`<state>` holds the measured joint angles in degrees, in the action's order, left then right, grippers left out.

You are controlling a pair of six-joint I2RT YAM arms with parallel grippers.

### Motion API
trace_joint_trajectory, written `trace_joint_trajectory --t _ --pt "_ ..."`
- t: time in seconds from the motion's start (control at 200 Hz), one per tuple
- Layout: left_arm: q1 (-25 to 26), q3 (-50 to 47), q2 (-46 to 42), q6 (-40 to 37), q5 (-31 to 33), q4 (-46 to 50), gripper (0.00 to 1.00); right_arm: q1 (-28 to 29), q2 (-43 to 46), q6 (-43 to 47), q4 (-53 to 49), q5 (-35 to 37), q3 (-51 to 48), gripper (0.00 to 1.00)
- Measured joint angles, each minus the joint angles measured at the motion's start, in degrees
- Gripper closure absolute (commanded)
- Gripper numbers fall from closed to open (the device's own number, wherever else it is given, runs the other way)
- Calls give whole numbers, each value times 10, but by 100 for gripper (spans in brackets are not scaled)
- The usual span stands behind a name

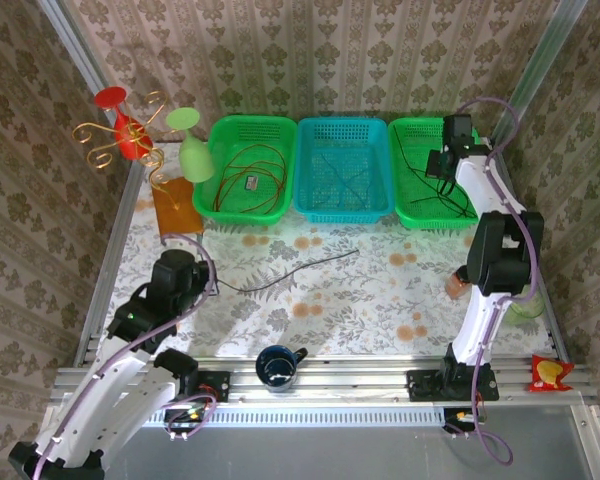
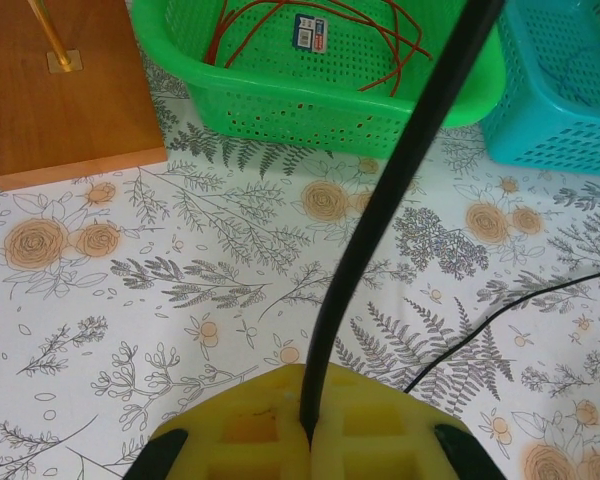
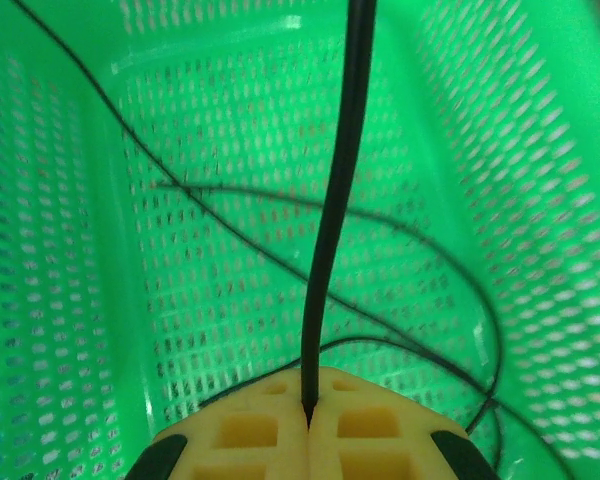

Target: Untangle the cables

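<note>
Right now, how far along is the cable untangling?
Looks done: a red-brown cable sits coiled in the left green basket. In hand: the left gripper is shut on a black cable trailing over the table, and the right gripper is shut on another black cable over the right green basket. Left: the black cables in that basket cross one another.

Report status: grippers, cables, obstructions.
Left gripper shut on black cable above table. Right gripper shut on second black cable inside right green basket. Red-brown cable sits in left green basket. No obstruction seen.
</note>
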<state>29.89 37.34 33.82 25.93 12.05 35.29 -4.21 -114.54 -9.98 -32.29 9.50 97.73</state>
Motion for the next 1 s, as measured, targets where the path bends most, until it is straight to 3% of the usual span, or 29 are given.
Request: trace_joint_trajectory --t 0.4,0.45,0.55,0.76,1.0 --pt "35 0 10 13 21 -2 100 1 -115 -37 -102 -78 74 100" --pt "39 0 14 14 24 -2 100 1 -120 -38 -109 -85 87 90" --pt "48 2 22 15 28 -2 100 1 -122 -45 -117 -97 105 58" --pt "65 9 26 15 41 -2 100 -3 -122 -42 -130 -111 114 27" --pt "80 39 35 15 54 -2 100 -28 -90 -43 -147 -117 116 17"
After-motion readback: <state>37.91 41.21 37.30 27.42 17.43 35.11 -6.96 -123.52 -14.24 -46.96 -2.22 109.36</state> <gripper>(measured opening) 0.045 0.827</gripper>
